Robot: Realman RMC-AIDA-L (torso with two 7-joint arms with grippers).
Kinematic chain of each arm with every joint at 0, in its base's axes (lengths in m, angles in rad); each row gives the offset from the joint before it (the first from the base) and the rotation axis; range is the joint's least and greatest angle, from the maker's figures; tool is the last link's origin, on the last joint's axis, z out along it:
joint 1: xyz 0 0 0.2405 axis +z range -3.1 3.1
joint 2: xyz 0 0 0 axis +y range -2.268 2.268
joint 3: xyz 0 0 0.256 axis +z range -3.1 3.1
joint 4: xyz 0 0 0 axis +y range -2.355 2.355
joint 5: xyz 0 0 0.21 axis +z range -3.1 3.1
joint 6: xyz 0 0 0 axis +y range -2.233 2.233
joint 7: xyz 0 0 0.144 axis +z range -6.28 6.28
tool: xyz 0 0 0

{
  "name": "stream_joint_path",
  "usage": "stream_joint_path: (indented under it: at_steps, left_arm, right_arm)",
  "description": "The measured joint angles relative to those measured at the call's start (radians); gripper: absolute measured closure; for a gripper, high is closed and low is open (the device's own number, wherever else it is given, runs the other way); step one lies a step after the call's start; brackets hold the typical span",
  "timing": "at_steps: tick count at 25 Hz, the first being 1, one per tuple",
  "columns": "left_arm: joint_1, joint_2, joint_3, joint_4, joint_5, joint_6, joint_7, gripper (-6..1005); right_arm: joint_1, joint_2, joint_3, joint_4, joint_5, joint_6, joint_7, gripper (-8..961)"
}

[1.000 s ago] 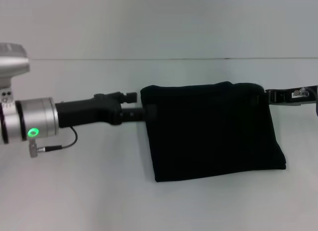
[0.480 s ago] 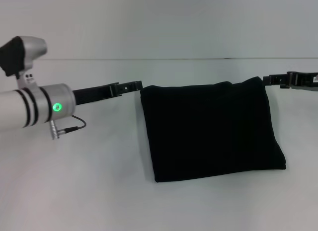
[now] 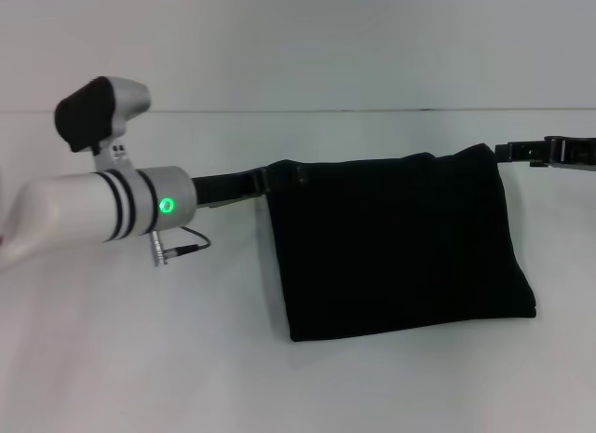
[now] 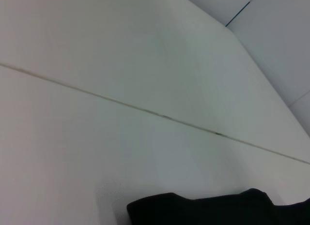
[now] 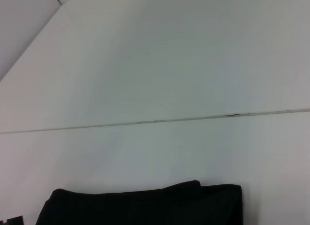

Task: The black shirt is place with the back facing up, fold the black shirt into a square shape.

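Observation:
The black shirt (image 3: 400, 247) lies folded into a compact, roughly square block on the white table (image 3: 140, 358), plain side up. My left gripper (image 3: 284, 177) reaches in from the left and ends at the shirt's far left corner, dark against the dark cloth. At the far right corner, my right gripper (image 3: 507, 153) comes in from the right edge, level with the shirt's far edge. The left wrist view shows the black shirt (image 4: 218, 210), the table and the pale surface beyond it. In the right wrist view the black shirt (image 5: 145, 205) shows as a dark band.
The white table surface runs back to a thin seam (image 3: 279, 111) where the pale wall begins. The left arm's silver forearm (image 3: 93, 205), with its green light, spans the left side above the table.
The left gripper left the middle of the shirt's left edge, moved down, and now sits at the far left corner. The right gripper rose slightly. The shirt's far right corner has been drawn out to a point; the rest has not moved.

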Motion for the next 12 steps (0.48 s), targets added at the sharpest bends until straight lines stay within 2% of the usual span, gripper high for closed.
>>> stream_joint_path:
  at_steps: [5, 12]
  left_arm:
    - [-0.037, -0.031, 0.002, -0.014, 0.000, -0.051, 0.009, 51]
    - [-0.098, -0.037, 0.023, -0.074, 0.000, -0.118, 0.010, 51]
  right_arm:
    - [0.000, 0.005, -0.006, -0.001, 0.000, 0.003, -0.013, 189]
    - [0.001, 0.010, -0.009, 0.000, -0.002, 0.004, -0.025, 189]
